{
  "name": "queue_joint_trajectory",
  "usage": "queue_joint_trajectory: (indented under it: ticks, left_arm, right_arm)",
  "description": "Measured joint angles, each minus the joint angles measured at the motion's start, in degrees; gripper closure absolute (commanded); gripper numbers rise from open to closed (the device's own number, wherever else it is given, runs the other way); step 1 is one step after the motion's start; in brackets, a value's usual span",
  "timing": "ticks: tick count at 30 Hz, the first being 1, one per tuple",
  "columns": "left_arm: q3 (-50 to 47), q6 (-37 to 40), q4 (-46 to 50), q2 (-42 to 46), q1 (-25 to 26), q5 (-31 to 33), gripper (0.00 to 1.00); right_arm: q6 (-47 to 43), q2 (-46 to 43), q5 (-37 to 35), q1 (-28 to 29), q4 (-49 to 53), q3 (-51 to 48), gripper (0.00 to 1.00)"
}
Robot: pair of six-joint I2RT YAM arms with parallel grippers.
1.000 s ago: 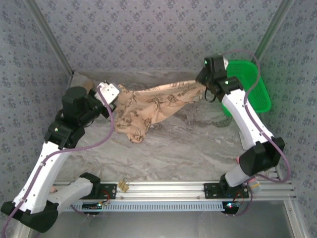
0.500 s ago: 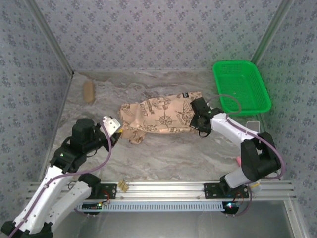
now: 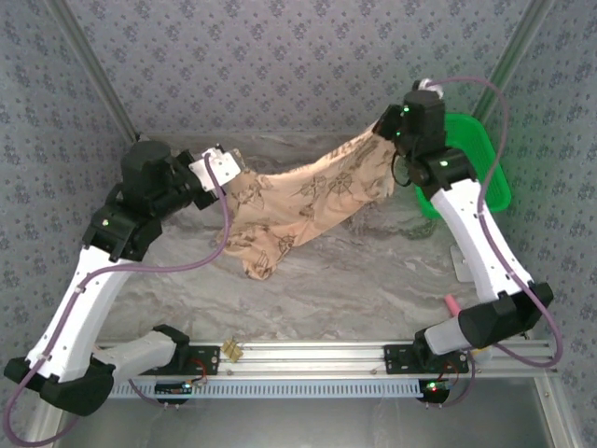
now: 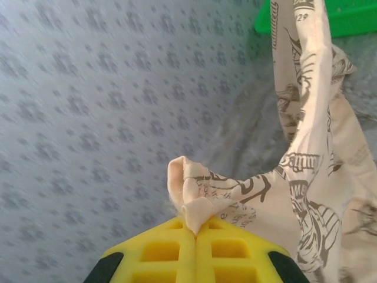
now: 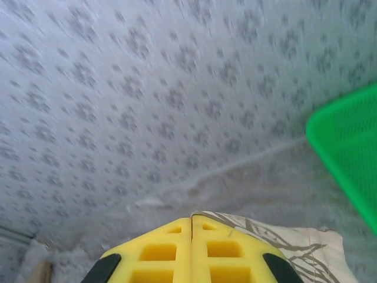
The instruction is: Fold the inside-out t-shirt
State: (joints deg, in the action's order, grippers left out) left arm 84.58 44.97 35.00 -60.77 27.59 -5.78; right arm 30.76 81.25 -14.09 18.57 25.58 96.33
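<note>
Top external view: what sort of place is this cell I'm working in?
Probably a purpose-built robot test booth, not a home: wallpapered panel walls in metal framing, a marble-look tabletop, and an aluminium rail carrying both arm bases.

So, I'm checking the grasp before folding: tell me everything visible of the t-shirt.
The t-shirt is soft tan cloth with dark compass prints, paler on its reverse. It hangs stretched between the left gripper and right gripper, each shut on a bunched edge. Its middle sags, a lower corner drooping toward the table; contact is unclear.
</note>
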Motion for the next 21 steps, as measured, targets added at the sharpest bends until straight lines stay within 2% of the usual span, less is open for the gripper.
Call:
queue_joint_trajectory:
  ticks: [3,5,8,12,16,18,21]
  left_arm:
    - [1.3,1.8,0.0,3.4,2.2,-1.0,1.0]
    - [1.2,2.5,1.6,7.3,3.2,-4.3,1.0]
    - [0.0,2.4,1.7,14.1,3.6,-9.0,1.0]
    - [1.0,2.4,3.3,19.4,3.6,-12.5,1.0]
    - [6.6,3.1,5.1,15.1,3.7,-11.3,1.0]
    - [8.1,3.9,5.3,10.7,3.0,-9.0,1.0]
    - [10.1,4.7,5.8,1.8,-0.5,-6.5,1.0]
  right_arm:
    - [-2.8,-4.5,-0.2,0.3,1.7,0.6,1.0]
    - [-4.5,-9.4,-1.3,2.2,3.8,-0.2,1.0]
    - [-6.4,-17.4,-2.4,5.8,7.0,-1.7,1.0]
    - [-8.5,-23.1,-3.8,8.3,11.7,0.3,1.0]
    - [-11.8,-21.1,-7.1,9.1,13.7,4.8,1.0]
    - [-13.4,-17.2,-8.5,8.3,14.3,7.0,1.0]
    - [-15.0,-8.9,-9.1,5.8,13.7,9.6,1.0]
